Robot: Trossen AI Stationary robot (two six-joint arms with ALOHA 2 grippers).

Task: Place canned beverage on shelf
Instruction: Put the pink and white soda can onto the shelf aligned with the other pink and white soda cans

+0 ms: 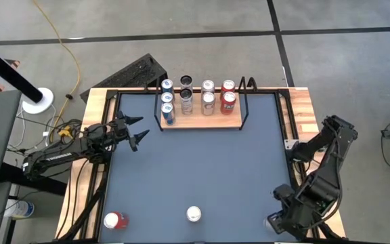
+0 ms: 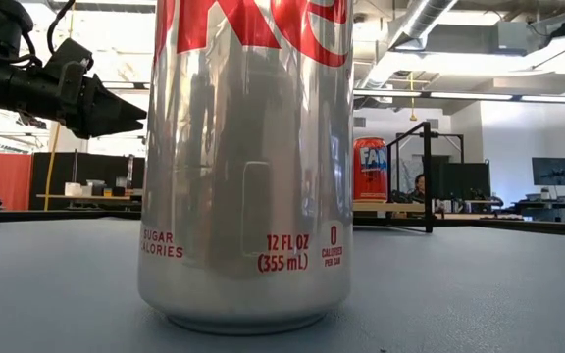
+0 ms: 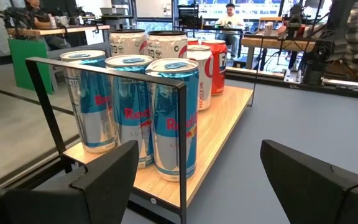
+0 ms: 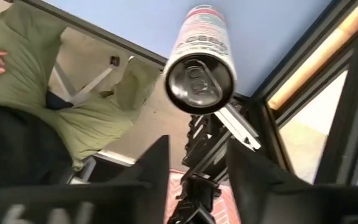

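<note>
A: In the low view the silver can [image 2: 245, 162] fills the middle; its top is cut off, so the red lettering can't be read whole.
B: And it hides most of the shelf [image 2: 479, 211] behind.
A: At five o'clock on the bench, the right claw [image 1: 276, 220] is partly open.

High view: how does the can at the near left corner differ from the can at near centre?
The corner can has a red body, while the centre can is silver with red lettering. The corner can stands on the left arm's side, and the centre can stands midway between the arms. Both are upright, ungripped and far from the shelf.
</note>
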